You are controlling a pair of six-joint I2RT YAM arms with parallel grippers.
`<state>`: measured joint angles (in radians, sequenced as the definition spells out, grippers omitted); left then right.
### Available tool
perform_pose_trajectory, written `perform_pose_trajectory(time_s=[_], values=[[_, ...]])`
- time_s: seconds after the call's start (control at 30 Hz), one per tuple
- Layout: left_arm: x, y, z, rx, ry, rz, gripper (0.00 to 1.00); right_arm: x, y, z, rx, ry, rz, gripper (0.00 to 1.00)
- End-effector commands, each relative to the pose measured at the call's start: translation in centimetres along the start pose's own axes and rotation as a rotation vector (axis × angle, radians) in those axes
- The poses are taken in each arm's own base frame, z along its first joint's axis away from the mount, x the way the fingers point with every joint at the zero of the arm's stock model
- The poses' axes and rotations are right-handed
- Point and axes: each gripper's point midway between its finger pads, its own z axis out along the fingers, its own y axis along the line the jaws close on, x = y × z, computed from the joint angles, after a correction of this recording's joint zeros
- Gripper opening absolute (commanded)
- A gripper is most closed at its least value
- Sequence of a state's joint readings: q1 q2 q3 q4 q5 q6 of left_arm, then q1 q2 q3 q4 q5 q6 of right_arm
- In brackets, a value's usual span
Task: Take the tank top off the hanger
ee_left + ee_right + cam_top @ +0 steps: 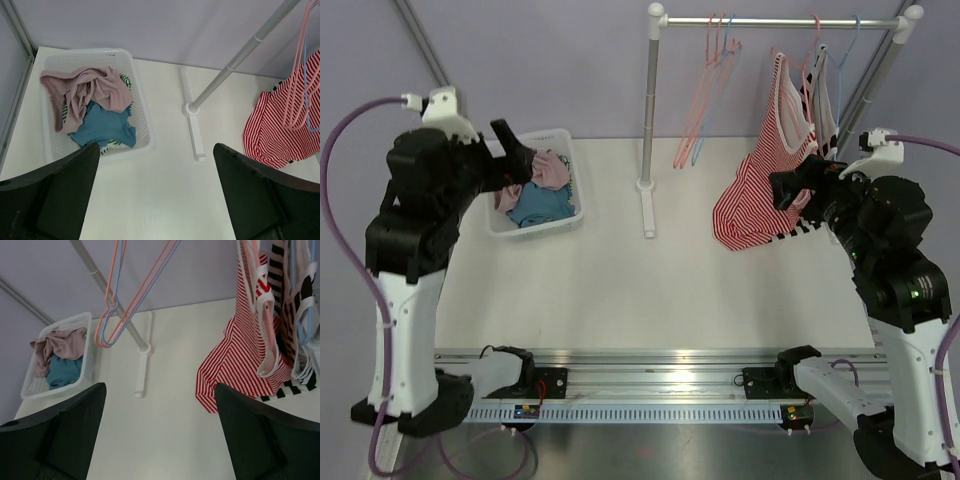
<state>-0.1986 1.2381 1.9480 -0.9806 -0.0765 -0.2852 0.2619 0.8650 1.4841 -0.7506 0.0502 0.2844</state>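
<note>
Our right gripper (160,387) hangs above the counter (620,290) with its two fingers spread wide and nothing between them. The red-and-white striped tank top (235,360) hangs just ahead of it and to its right, with its straps looped over a pink hanger (815,50) on the rail (780,20) above. The lower hem sags towards the counter. In the top view the gripper sits close against the side of the fabric, but we cannot tell whether it touches. Behind the tank top, farther to the gripper's right, we see a black-and-white striped garment (300,385) on the same rail. Up and to the left of this gripper, two bare hangers (125,295), one pink and one blue, dangle by the rack post (651,110).

Our left gripper (156,150) is likewise spread and holds nothing. It is raised over the counter, well apart from the tank top, which lies far off to its right. Just ahead and to its left stands a white basket (140,100) holding a crumpled pink garment (90,90) on top of a blue one (105,127).
</note>
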Motion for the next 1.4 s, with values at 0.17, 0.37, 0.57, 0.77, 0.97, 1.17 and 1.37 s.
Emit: perform_pose_trajectory(time_s=[0.17, 0.37, 0.57, 0.77, 0.97, 1.17, 1.37], values=[[11.1, 2.9, -2.1, -0.05, 0.048, 0.003, 0.99, -3.4, -3.9, 5.9, 0.268, -0.005, -0.179, 0.77], [16.5, 3.6, -3.3, 0.018, 0.046, -0.004, 0.99, -5.0, -6.0, 11.2, 0.349, 0.042, -0.28, 0.76], [21.2, 4.6, -2.3, 0.018, 0.129, 0.027, 0.99, -5.9, -8.6, 16.0, 0.389, 0.123, -0.358, 0.79], [21.3, 4.9, -2.4, 0.005, 0.117, 0.019, 0.99, -6.1, -9.8, 19.1, 0.356, 0.166, -0.377, 0.74], [21.6, 4.6, -2.3, 0.024, 0.124, 0.017, 0.99, -5.2, -10.5, 21.1, 0.285, 0.209, -0.329, 0.47], [22.0, 4.0, -2.1, 0.052, 0.146, 0.02, 0.99, -5.0, -10.2, 21.5, 0.247, 0.211, -0.314, 0.3], [22.1, 3.9, -2.1, 0.059, 0.144, 0.019, 0.99, -3.5, -10.6, 22.3, 0.22, 0.237, -0.271, 0.22]])
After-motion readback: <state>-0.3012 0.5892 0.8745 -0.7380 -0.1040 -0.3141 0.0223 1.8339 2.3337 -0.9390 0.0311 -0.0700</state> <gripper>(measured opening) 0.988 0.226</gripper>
